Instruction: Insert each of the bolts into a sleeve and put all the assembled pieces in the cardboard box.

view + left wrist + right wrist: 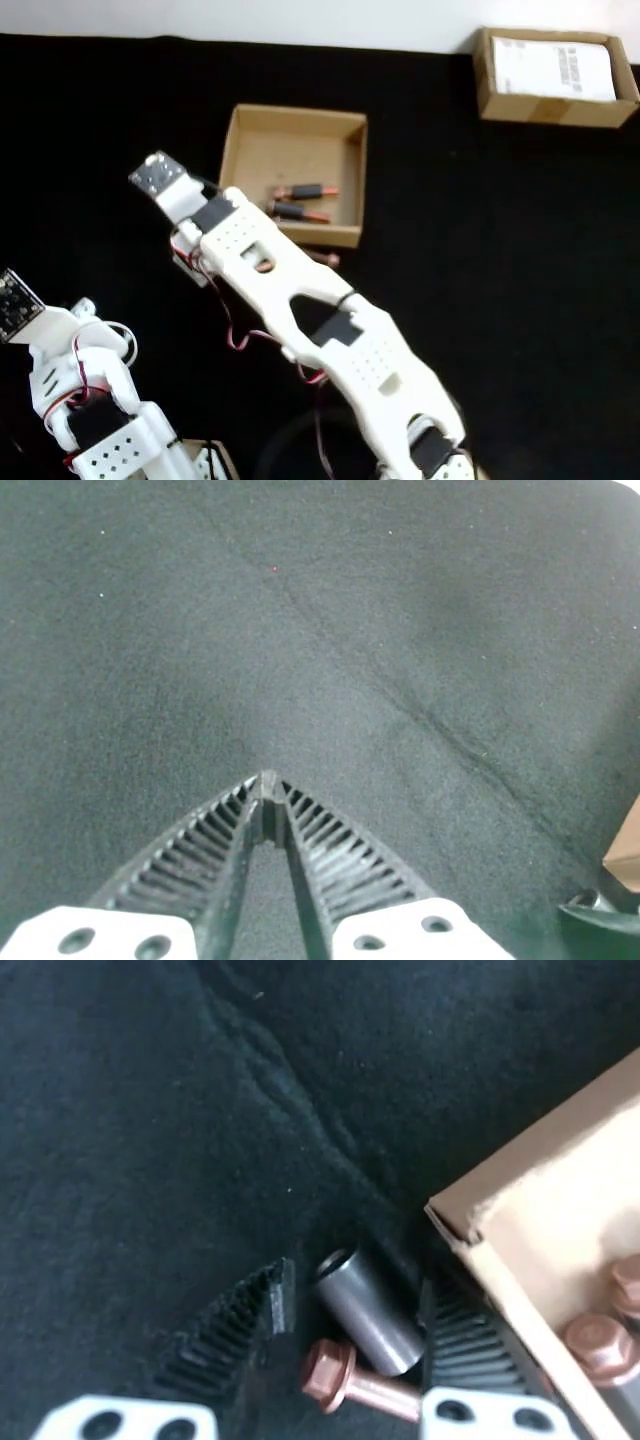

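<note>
My right gripper [355,1290] is open just above the black cloth, next to a corner of the cardboard box [540,1230]. A grey sleeve [368,1312] and a copper bolt [345,1380] lie between its fingers, the bolt beside the sleeve rather than in it. In the high view the right arm [300,290] stretches to the box [240,150], which holds two assembled pieces [303,201]. A copper bolt end [326,258] shows in front of the box. My left gripper [268,785] is shut on nothing over bare cloth, with its arm [80,390] at the near left.
A second cardboard box [490,90] with a white sheet on it stands at the far right. Black cloth [500,280] covers the table. A bit of cardboard [626,855] shows beside the left gripper.
</note>
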`<state>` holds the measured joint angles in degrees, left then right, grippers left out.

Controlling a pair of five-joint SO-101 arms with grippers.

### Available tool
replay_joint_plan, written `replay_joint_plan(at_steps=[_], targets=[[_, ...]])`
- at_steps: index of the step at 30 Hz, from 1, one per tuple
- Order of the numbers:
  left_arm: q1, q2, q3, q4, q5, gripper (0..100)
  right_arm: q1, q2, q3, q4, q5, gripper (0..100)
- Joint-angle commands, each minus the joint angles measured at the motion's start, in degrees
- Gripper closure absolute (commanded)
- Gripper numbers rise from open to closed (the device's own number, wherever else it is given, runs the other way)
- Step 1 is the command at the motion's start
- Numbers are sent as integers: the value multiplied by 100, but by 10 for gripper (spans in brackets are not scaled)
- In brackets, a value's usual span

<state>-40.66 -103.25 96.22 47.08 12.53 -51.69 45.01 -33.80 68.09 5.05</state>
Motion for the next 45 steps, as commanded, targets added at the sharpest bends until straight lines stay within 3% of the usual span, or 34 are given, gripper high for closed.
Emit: replay_joint_plan(at_steps=[1, 5, 21, 26, 33, 37, 45], targets=[[48, -40, 92, 0, 18, 987, 127, 40, -338, 31, 70, 865], [48, -40, 92, 0, 18, 987, 119, 119, -382, -22, 114, 979], [66, -40, 92, 18, 18, 987, 224, 532, -708, 84, 70, 991], [75, -40, 92, 18, 18, 987, 330, 532, -2229, 1051, 62, 991], [92, 22, 92, 18, 123, 987, 444, 541, -4927, 3319, 53, 991], [259, 22, 92, 264, 651, 987, 831, 365, -6088, 3319, -589, 992], [699, 22, 92, 853, 527, 987, 1525, -1613, -5218, 3327, -967, 992]])
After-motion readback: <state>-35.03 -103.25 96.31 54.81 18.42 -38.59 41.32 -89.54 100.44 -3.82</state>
